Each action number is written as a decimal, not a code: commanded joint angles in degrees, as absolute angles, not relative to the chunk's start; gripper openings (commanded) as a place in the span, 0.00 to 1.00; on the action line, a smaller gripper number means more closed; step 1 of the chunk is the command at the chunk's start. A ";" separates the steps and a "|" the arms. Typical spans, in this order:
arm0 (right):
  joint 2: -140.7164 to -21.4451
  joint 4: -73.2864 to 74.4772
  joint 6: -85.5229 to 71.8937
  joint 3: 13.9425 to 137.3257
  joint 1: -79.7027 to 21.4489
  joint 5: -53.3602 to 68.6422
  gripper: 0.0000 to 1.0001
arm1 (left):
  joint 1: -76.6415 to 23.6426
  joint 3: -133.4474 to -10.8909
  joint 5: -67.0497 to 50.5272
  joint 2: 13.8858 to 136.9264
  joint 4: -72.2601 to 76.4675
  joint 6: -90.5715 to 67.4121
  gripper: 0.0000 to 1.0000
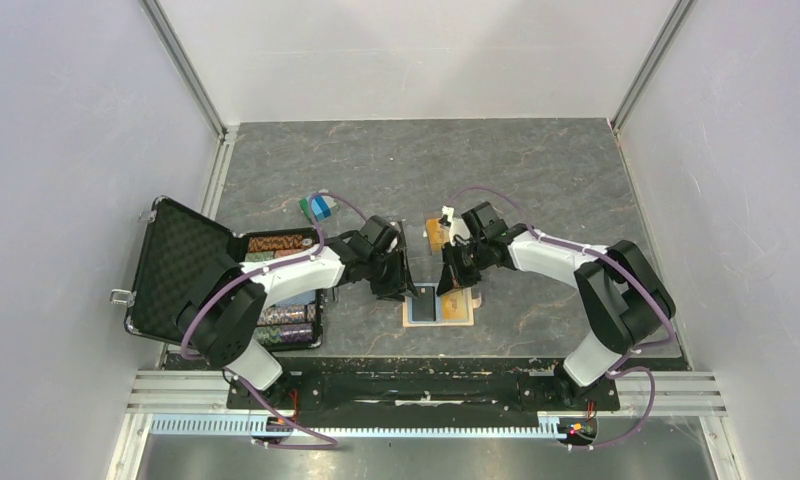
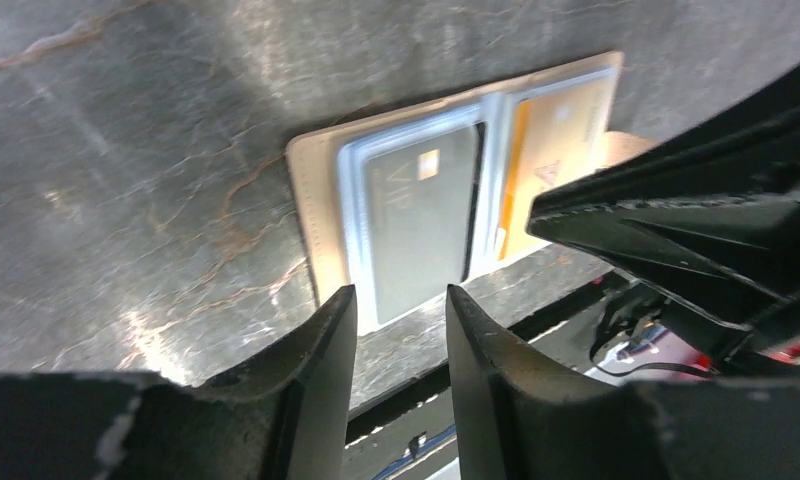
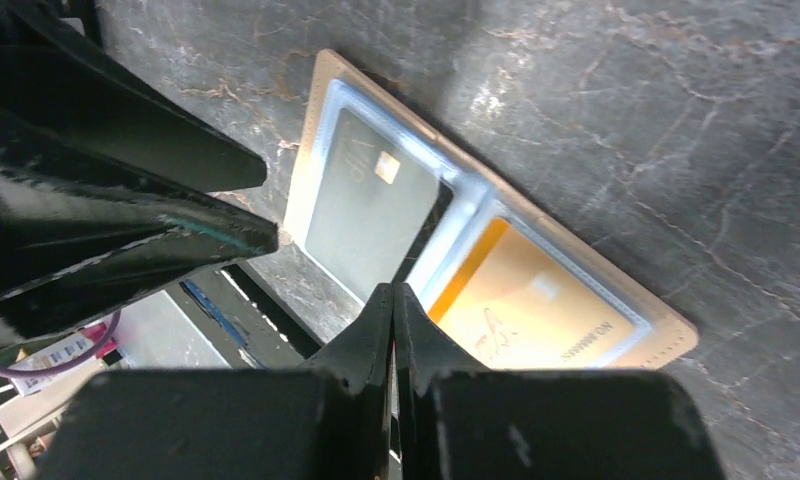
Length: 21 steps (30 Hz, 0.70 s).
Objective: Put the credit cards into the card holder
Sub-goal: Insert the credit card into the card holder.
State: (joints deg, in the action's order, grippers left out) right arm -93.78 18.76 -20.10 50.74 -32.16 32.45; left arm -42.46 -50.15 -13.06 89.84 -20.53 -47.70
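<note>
The card holder (image 1: 408, 321) lies open and flat near the table's front edge, tan rim (image 2: 311, 200) around light-blue clear pockets. Its left pocket holds a grey card (image 2: 416, 215) with a chip. An orange-yellow credit card (image 2: 556, 150) lies in the right pocket. My left gripper (image 2: 401, 300) hovers open over the holder's back left corner, with nothing between its fingers. My right gripper (image 3: 393, 290) is shut and empty, its tips just above the fold between the grey card (image 3: 361, 205) and the orange card (image 3: 521, 300). Both grippers meet over the holder: left gripper (image 1: 413, 290), right gripper (image 1: 446, 280).
A big black foam-lined case (image 1: 181, 270) stands open at the left, with rows of chips (image 1: 281, 245) inside it. A small blue and green box (image 1: 319, 208) sits behind the left arm. An orange box (image 1: 436, 232) is behind the right gripper. The table's front edge (image 2: 536, 310) is close.
</note>
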 commanded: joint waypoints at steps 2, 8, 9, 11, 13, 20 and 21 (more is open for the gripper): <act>-94.44 18.26 -16.58 48.76 -31.54 32.10 0.00 | -41.75 -49.30 -17.85 90.88 -12.76 -50.45 0.42; -97.58 15.28 -17.23 47.27 -31.53 33.71 0.00 | -41.31 -49.48 -18.51 93.32 -12.28 -50.45 0.40; -97.86 14.87 -17.38 47.07 -31.48 33.84 0.00 | -41.24 -49.69 -18.33 93.54 -12.73 -50.37 0.40; -98.41 14.29 -17.33 46.85 -31.54 33.93 0.00 | -41.22 -50.14 -17.81 94.10 -13.89 -49.81 0.40; -99.02 14.00 -17.25 46.69 -31.53 34.04 0.00 | -41.22 -50.21 -17.52 94.56 -14.29 -49.57 0.40; -100.30 13.32 -17.09 45.88 -31.55 34.20 0.00 | -41.22 -50.01 -18.80 95.90 -12.76 -49.92 0.38; -100.36 13.30 -17.13 45.80 -31.55 34.20 0.00 | -41.25 -50.09 -18.99 96.19 -12.61 -49.92 0.38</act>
